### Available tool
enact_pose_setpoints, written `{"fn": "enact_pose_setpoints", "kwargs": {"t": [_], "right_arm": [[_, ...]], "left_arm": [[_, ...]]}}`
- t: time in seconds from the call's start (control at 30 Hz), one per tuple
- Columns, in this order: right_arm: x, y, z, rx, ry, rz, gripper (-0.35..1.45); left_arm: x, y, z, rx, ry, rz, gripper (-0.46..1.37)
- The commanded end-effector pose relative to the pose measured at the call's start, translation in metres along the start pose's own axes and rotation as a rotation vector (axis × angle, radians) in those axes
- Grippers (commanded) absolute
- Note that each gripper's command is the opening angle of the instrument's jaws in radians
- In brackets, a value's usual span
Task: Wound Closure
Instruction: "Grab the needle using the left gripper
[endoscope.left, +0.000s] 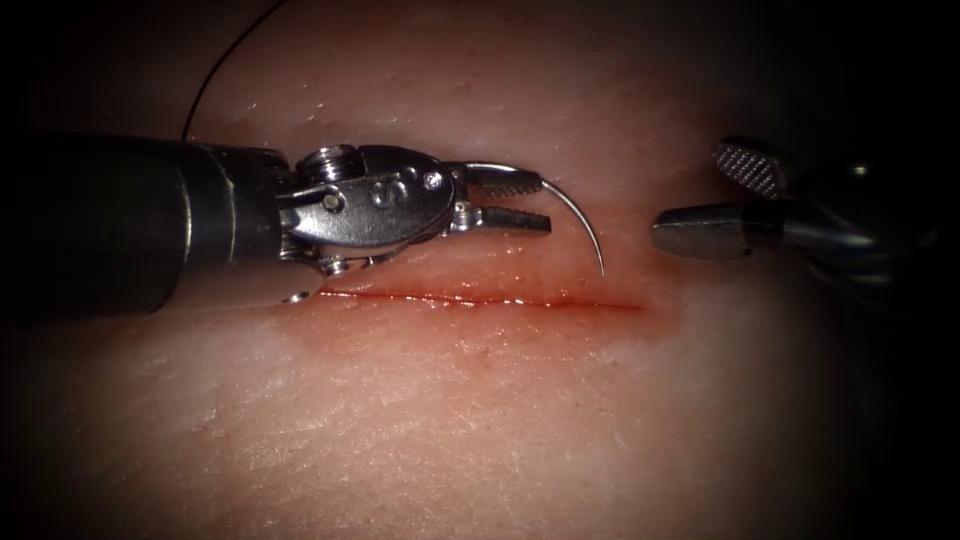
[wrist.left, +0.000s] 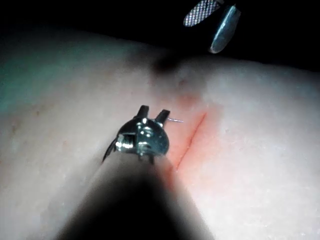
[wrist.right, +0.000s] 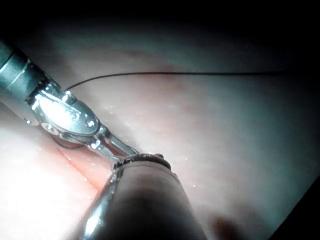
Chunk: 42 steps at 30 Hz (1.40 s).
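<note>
Tissue (endoscope.left: 480, 420): pale pink, faintly lined skin surface, spreading across the scene, glistening with small wet specks; edges fall off into dark surroundings, nothing of the room beyond can be made out.

Cut (endoscope.left: 480, 299): thin red line running left to right across the middle of the tissue, with red fluid (endoscope.left: 560, 305) tinting the skin along it, heaviest toward the right end. In the left wrist view the cut (wrist.left: 192, 135) runs away from the tool as a slanted red line.

Left tool (endoscope.left: 510, 202): dark shaft coming in from the left, metal wrist lying just on the far side of the cut. Jaws slightly apart at the tips; the needle rests against the upper jaw, but is not clamped.

Right tool (endoscope.left: 735, 195): at the right, past the end of the cut, jaws spread wide, holding nothing.

Needle (endoscope.left: 580, 215): curved, not held, lying against the open left jaws, arcing right and toward the cut; point hangs just above the tissue on the far side of the cut, not in the tissue.

Thread (endoscope.left: 215, 75): thin black strand, trailing from behind the left tool toward the far left.
</note>
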<state>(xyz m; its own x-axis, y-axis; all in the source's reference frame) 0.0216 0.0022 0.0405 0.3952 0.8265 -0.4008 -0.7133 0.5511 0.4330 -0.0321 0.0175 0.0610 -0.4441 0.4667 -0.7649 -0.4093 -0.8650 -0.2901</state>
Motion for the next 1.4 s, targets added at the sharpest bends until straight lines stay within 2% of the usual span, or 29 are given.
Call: {"fn": "enact_pose_setpoints", "kwargs": {"t": [0.03, 0.13, 0.27, 0.43, 0.57, 0.7, 0.83, 1.03, 1.37, 1.4], "right_arm": [[0.0, 0.0, 0.0, 0.003, 0.0, 0.001, 0.84], [-0.0002, 0.0001, -0.0002, 0.006, 0.0, -0.002, 0.85], [-0.0003, 0.0002, -0.0004, 0.008, 0.0, 0.003, 0.85], [-0.0004, 0.0001, -0.0004, 0.008, 0.0, 0.002, 0.86], [-0.0004, -0.0001, -0.0005, 0.008, 0.001, 0.001, 0.88], [-0.0004, -0.0002, -0.0006, 0.009, 0.001, 0.001, 0.88], [-0.0003, -0.0003, -0.0006, 0.009, 0.001, 0.001, 0.88], [-0.0003, -0.0004, -0.0007, 0.01, 0.001, 0.001, 0.88], [-0.0003, -0.0005, -0.0007, 0.01, 0.001, 0.002, 0.9], [-0.0002, -0.0006, -0.0007, 0.01, 0.001, 0.003, 0.87]], "left_arm": [[0.0, 0.0, 0.0002, 0.026, -0.011, 0.029, 0.23], [-0.0003, 0.0005, 0.0011, 0.078, -0.036, 0.114, 0.41], [-0.001, 0.001, 0.0024, 0.123, -0.06, 0.215, 0.47], [-0.0018, 0.0007, 0.0034, 0.22, -0.146, 0.368, 0.55], [-0.0022, 0.0001, 0.0037, 0.325, -0.251, 0.459, 0.4], [-0.0025, -0.0002, 0.0042, 0.367, -0.283, 0.524, 0.38], [-0.0028, 0.0002, 0.0051, 0.383, -0.288, 0.544, 0.33], [-0.0035, 0.0013, 0.0064, 0.374, -0.337, 0.593, 0.31], [-0.0055, 0.0011, 0.0076, 0.363, -0.381, 0.637, 0.29], [-0.0063, 0.0013, 0.008, 0.349, -0.409, 0.656, 0.08]]}}
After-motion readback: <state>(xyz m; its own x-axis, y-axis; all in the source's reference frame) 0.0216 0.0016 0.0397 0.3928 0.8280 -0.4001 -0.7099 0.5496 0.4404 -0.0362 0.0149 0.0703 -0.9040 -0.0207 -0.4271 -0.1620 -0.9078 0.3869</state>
